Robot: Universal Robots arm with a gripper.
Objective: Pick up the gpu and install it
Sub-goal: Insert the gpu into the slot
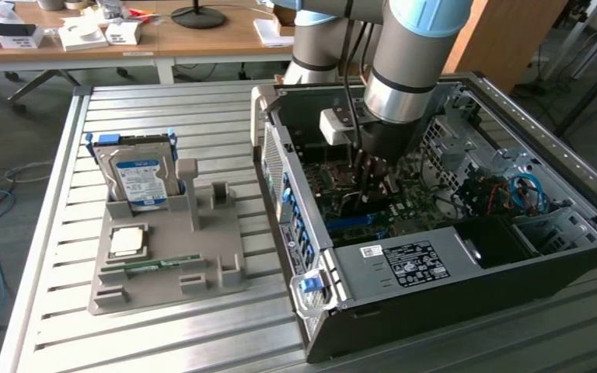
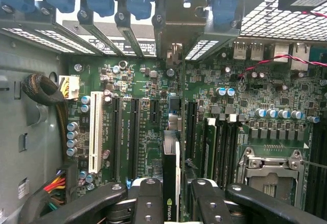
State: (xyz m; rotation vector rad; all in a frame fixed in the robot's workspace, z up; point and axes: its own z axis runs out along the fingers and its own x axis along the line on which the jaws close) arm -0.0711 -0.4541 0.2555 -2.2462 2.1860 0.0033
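Holding the gpu point(image 2: 171, 170) edge-on inside the computer case point(image 1: 434, 326), the gripper point(image 2: 173, 206) has its fingers point(image 2: 147, 203) half-closed on the card, so the pickup is done. The card lines up with a motherboard point(image 2: 245, 111) slot, but whether it is fully seated cannot be told.

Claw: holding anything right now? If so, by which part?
Yes: the claw is shut on the gpu, gripping it across its two faces at the long edge turned away from the motherboard.
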